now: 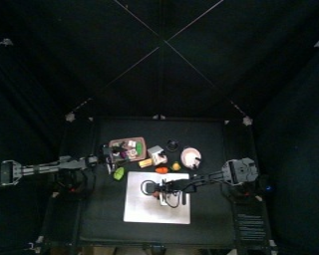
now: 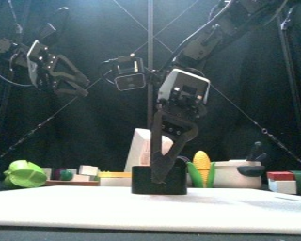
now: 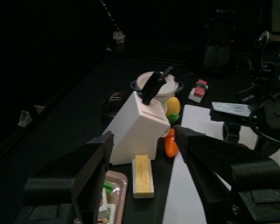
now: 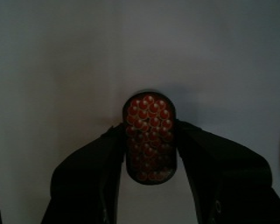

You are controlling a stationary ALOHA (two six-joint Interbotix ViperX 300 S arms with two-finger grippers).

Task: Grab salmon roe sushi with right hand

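Observation:
The salmon roe sushi is an oval of orange roe in a dark wrap. It stands on the white mat in mid table. My right gripper comes straight down on it, and its two jaws press against the sushi's sides. In the front view the sushi is a dark block resting on the mat with the right gripper around its top. In the top view the right gripper is over the mat. My left gripper is open and empty, held up at the table's left.
Behind the mat stand a white carton, a corn cob, an orange carrot, a white bowl and a tray of items. A green item lies at the left. A yellow block lies near the left gripper.

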